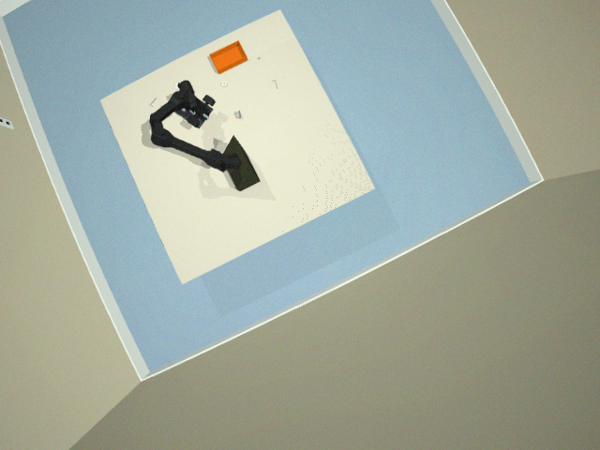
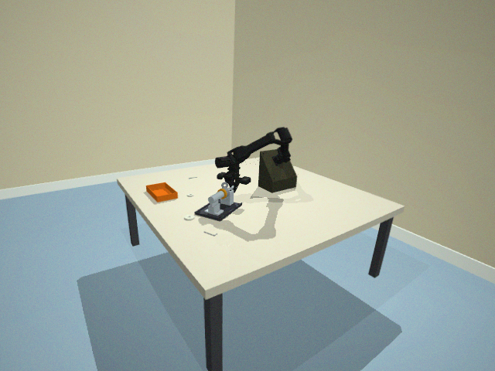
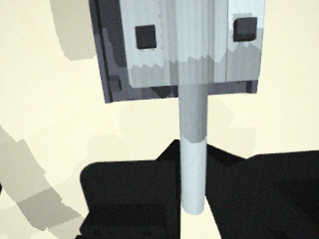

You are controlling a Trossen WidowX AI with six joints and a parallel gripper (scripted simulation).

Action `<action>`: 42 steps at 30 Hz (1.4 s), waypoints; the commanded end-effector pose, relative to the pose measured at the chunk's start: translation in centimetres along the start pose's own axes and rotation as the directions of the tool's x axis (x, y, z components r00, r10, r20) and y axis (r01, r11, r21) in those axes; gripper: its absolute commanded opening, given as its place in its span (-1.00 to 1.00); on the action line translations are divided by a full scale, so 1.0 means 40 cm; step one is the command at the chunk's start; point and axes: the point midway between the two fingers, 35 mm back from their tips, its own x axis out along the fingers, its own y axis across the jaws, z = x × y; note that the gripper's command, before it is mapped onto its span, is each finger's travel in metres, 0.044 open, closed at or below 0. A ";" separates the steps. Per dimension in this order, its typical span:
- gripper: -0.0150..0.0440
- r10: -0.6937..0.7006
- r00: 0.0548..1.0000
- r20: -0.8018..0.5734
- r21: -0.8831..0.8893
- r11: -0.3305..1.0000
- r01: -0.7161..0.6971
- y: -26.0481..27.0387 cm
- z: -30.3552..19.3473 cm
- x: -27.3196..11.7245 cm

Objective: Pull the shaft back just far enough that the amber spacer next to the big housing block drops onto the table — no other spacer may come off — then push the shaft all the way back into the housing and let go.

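The gripper (image 1: 202, 118) (image 2: 233, 190) (image 3: 184, 144) has its jaws clenched on the shaft (image 3: 193, 174), whose free end juts past the dark base plate (image 2: 203, 216) (image 3: 142, 95). The amber spacer (image 2: 223, 193) is up on the fixture, toward the tabletop's edge on the orange tray (image 1: 227, 58) (image 2: 161, 192) side, so the drop, full push-in and release seemingly remain.

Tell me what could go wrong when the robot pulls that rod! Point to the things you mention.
The gripper (image 3: 184, 144) pinches the rod (image 3: 193, 169) near its end, so it might slip off. Pulling too far could drop more than the amber ring (image 2: 223, 193), which is up on the stand. The stand's dark base (image 2: 219, 217) (image 3: 142, 95) could get dragged along too.
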 end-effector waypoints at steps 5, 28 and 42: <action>-0.49 -0.002 1.000 -0.002 -0.002 1.000 0.002 0.002 -0.004 -0.002; -0.49 -0.002 1.000 -0.002 -0.002 1.000 0.002 0.002 -0.011 -0.002; -0.49 -0.002 1.000 -0.002 -0.002 1.000 0.002 0.002 -0.014 -0.002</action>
